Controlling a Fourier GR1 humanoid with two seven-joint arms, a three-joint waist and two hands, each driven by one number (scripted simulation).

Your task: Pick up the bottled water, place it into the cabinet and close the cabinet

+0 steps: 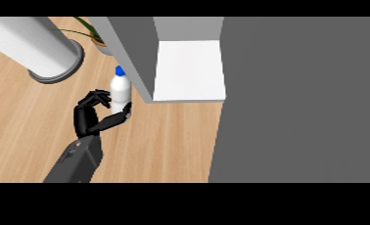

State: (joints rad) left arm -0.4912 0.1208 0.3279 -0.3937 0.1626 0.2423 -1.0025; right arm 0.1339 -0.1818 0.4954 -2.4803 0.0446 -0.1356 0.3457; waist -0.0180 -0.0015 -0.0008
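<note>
Fingers and thumb of left hand curled round bottled water, left of centre. Bottle upright, blue cap up, held just beside grey side wall of cabinet, outside it. Grey cylinder on wooden floor at upper left; plant behind bottle. White shelf visible inside cabinet, centre frame. Grey cabinet door fills right side.

Bottled water base behind fingers
</note>
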